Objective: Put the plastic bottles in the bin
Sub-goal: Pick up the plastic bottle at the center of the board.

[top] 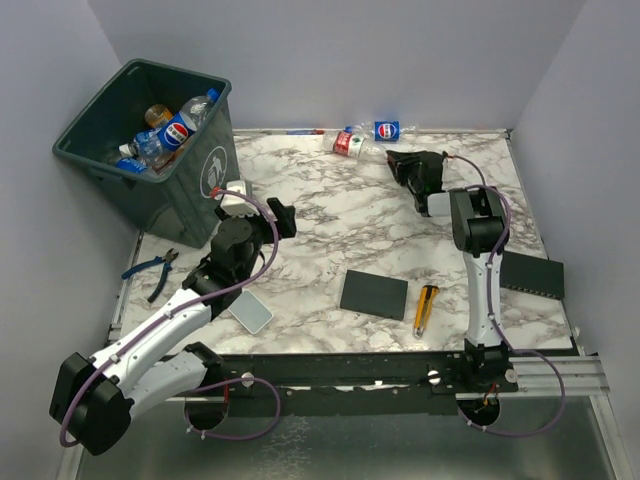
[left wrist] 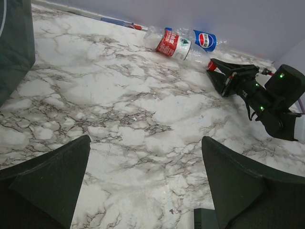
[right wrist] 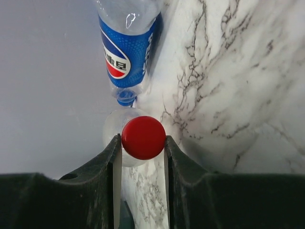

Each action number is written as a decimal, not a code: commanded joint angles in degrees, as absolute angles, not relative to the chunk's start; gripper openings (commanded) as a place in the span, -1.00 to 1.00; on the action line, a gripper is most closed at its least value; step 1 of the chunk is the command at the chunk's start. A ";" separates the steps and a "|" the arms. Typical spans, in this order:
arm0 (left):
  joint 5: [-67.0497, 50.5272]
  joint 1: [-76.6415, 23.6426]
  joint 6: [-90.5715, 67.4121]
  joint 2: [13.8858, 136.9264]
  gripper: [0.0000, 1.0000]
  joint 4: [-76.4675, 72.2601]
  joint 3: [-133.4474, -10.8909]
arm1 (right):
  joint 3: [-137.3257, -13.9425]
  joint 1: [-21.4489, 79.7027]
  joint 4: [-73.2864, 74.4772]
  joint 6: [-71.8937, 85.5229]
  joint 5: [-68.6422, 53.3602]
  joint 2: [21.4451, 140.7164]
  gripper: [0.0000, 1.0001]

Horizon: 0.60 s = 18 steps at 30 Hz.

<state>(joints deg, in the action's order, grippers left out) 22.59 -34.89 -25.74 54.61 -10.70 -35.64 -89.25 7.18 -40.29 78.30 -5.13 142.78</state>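
Note:
The bin (top: 150, 175) stands at the far left and holds several plastic bottles, a Pepsi one (top: 180, 130) on top. Its wall also shows in the left wrist view (left wrist: 14, 43). Two bottles lie at the back wall: a red-label bottle (top: 349, 143) (left wrist: 170, 44) and a blue Pepsi bottle (top: 388, 130) (right wrist: 125, 47). My right gripper (top: 400, 161) (right wrist: 142, 140) is shut on the red-label bottle's red cap (right wrist: 143, 137), both fingers touching it. My left gripper (top: 283, 215) (left wrist: 145, 191) is open and empty, high over the marble next to the bin.
A black flat pad (top: 374, 294) and a yellow utility knife (top: 426, 308) lie mid-front. Blue pliers (top: 150, 270) and a grey card (top: 250, 313) lie by the left arm. A black box (top: 530, 273) sits at the right edge. A pen (top: 305, 131) lies along the back wall.

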 commanded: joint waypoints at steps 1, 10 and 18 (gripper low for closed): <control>23.62 -34.98 -25.75 51.99 0.98 -11.61 -35.99 | -83.38 7.43 -46.88 77.30 -7.27 136.42 -0.93; 25.63 -34.94 -17.50 45.73 0.98 -11.59 -39.25 | -68.51 8.25 -44.00 68.67 -18.32 112.72 -0.99; 7.87 -34.98 -6.95 48.19 0.98 -4.21 -53.19 | -69.01 17.21 4.81 36.31 -17.31 84.55 -0.99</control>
